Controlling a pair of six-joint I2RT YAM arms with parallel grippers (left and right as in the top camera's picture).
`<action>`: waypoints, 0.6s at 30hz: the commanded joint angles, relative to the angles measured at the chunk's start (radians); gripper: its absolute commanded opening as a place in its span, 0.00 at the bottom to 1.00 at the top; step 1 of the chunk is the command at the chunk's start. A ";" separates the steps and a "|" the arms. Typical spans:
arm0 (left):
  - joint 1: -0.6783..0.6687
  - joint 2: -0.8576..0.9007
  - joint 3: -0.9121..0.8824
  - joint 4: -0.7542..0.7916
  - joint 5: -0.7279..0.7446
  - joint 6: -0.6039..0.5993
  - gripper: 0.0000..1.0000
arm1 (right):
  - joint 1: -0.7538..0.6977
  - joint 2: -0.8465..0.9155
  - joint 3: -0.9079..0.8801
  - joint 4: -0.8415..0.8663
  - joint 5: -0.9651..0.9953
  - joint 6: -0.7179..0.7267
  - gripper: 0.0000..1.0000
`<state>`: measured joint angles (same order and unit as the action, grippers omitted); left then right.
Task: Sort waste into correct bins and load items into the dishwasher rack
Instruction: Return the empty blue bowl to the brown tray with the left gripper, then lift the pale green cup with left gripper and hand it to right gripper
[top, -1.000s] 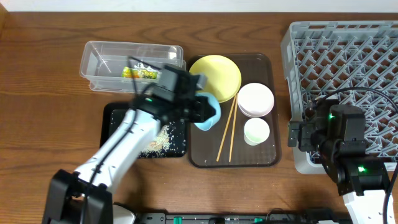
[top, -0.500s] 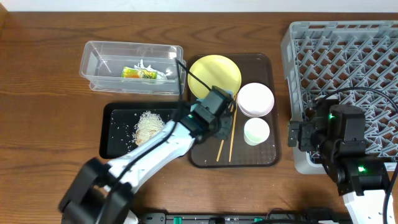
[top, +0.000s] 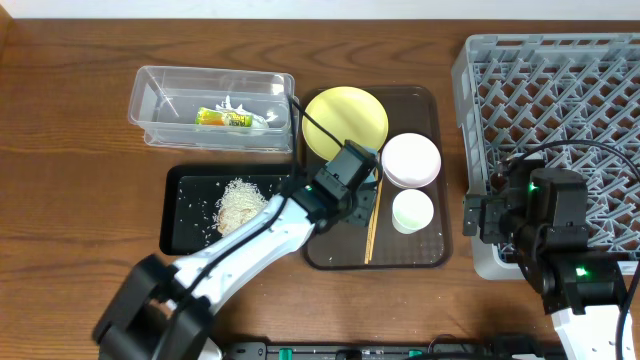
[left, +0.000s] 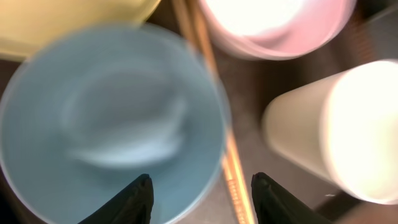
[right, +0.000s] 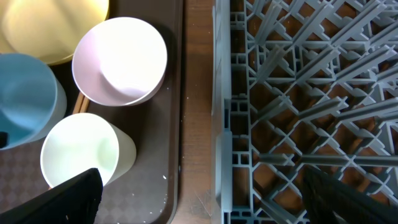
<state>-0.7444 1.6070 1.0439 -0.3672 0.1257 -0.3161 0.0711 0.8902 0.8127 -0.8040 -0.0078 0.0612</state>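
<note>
A light-blue bowl (left: 112, 124) sits upright on the brown tray, beside the wooden chopsticks (left: 214, 93). My left gripper (left: 200, 186) hovers just above it, open; one finger is over the bowl's inside and the other over the tray. In the overhead view the arm hides most of this bowl. Behind it lies the yellow plate (top: 345, 118), with the pink-white bowl (top: 411, 160) and white cup (top: 412, 210) to the right. The wrapper (top: 225, 117) lies in the clear tub (top: 150, 95). Crumbs (top: 240, 205) lie in the black tray (top: 180, 235). My right gripper (right: 208, 199) is wide open at the grey rack's (top: 560, 100) left edge.
The brown serving tray (top: 420, 252) lies between the black tray and the rack. A narrow strip of bare wooden table (right: 200, 93) separates it from the rack wall. The left arm stretches from the table's front edge across the black tray's right end.
My left gripper lowered the blue bowl onto the brown tray, set it upright and opened. The crumb pile, hidden under the arm before, now shows. The right arm stayed still.
</note>
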 joint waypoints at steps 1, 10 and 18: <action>-0.003 -0.089 0.023 0.038 0.024 0.005 0.55 | 0.006 0.000 0.022 -0.001 -0.004 0.013 0.99; -0.043 -0.068 0.020 0.123 0.098 0.001 0.55 | 0.006 0.000 0.022 -0.001 -0.004 0.013 0.99; -0.065 0.101 0.020 0.135 0.099 -0.060 0.52 | 0.006 0.000 0.022 -0.001 -0.004 0.013 0.99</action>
<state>-0.8089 1.6566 1.0458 -0.2401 0.2153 -0.3317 0.0711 0.8902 0.8127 -0.8040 -0.0078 0.0612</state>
